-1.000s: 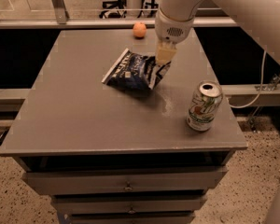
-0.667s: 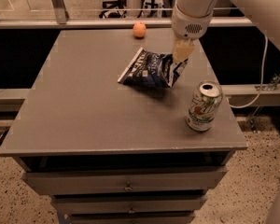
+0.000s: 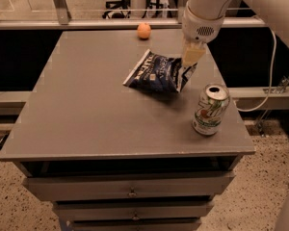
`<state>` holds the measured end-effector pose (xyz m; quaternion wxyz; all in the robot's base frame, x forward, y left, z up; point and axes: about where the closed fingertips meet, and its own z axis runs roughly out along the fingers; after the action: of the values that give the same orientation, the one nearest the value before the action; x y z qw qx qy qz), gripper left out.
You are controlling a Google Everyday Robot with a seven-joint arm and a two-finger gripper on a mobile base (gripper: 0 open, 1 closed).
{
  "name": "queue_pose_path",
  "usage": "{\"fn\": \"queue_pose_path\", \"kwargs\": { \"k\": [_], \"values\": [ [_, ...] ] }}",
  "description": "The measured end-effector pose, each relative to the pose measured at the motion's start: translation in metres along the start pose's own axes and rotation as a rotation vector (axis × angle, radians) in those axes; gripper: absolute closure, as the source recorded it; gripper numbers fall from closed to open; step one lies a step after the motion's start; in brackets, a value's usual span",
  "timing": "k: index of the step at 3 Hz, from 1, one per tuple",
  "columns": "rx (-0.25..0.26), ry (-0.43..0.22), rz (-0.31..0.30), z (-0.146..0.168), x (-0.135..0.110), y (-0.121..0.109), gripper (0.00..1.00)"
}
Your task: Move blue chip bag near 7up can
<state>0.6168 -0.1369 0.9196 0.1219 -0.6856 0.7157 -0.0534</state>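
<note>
In the camera view, the gripper (image 3: 188,65) comes down from the upper right of the frame, its fingers closed on the right end of the blue chip bag (image 3: 155,72). The bag sits right of centre on the grey surface (image 3: 86,109), its gripped end raised. The 7up can (image 3: 210,109) stands upright at the lower right, near the bag but apart from it. A small orange ball (image 3: 144,31) lies at the surface's far edge. Drawers (image 3: 130,186) show below
</note>
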Motion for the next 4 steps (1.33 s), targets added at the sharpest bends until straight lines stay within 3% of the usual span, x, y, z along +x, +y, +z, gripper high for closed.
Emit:
{"fn": "queue_pose_path", "kwargs": {
  "k": [2, 4],
  "values": [
    [-0.017, 0.069, -0.01, -0.005, 0.053, -0.004, 1.0],
    [-0.015, 0.09, -0.033, -0.007, 0.089, -0.004, 1.0]
  ]
}}
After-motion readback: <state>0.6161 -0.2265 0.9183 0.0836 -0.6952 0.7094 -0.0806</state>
